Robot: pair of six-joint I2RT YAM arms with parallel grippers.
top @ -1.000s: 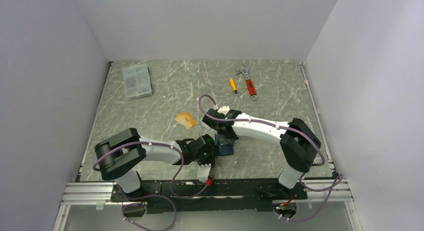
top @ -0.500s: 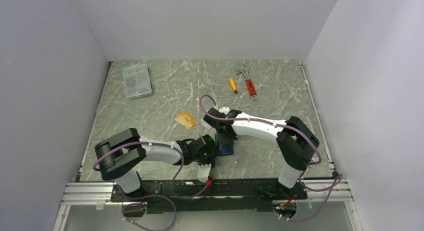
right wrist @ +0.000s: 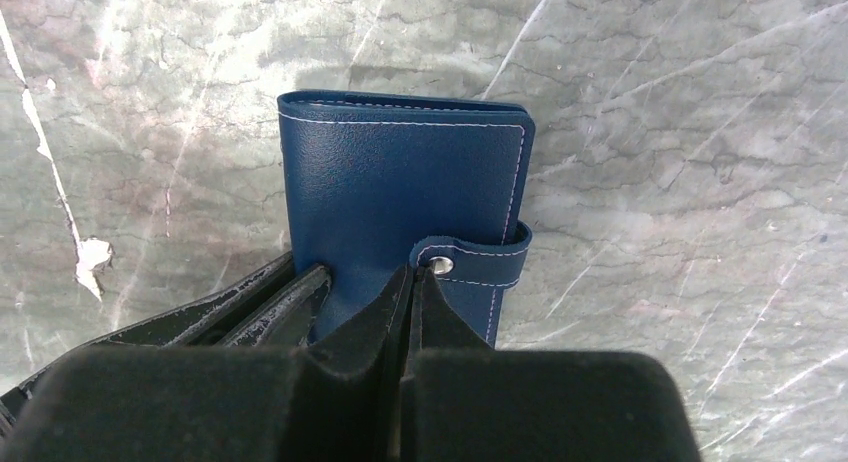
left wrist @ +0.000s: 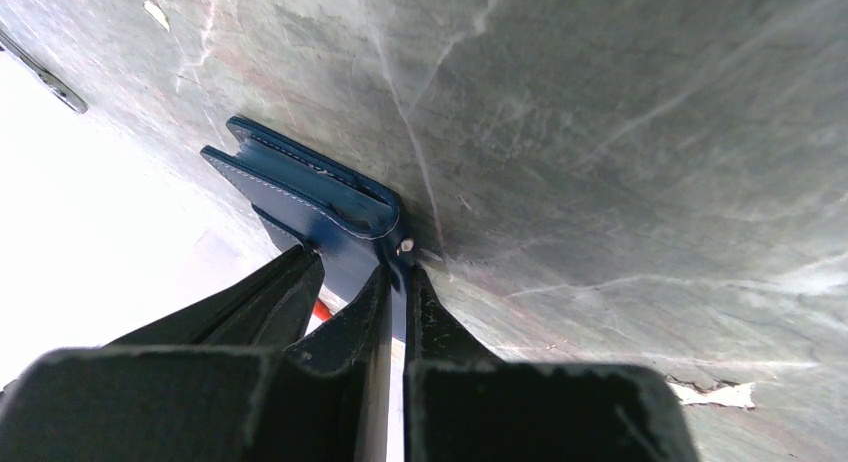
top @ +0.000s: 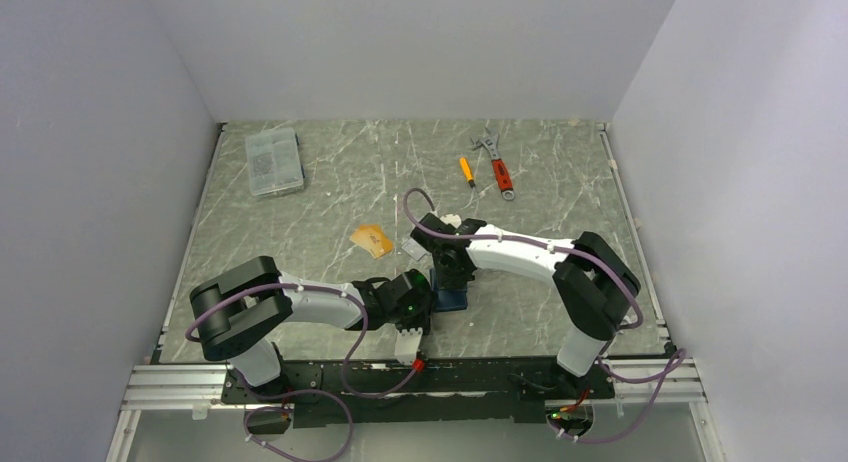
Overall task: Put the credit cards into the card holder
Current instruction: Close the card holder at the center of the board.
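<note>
Card holder [right wrist: 400,182] lies shut, mid-near on the table [right wrist: 650,132], long axis pointing away from the right gripper [right wrist: 412,274], whose fingers meet at the snap tab [right wrist: 470,257]; left gripper [left wrist: 397,282], equally near, clamps its edge.

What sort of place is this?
Probably a robot test bench in a lab: plain white walls box in a marbled table, a left arm and right arm are bolted at its near edge, and props like a wrench lie on it.
</note>
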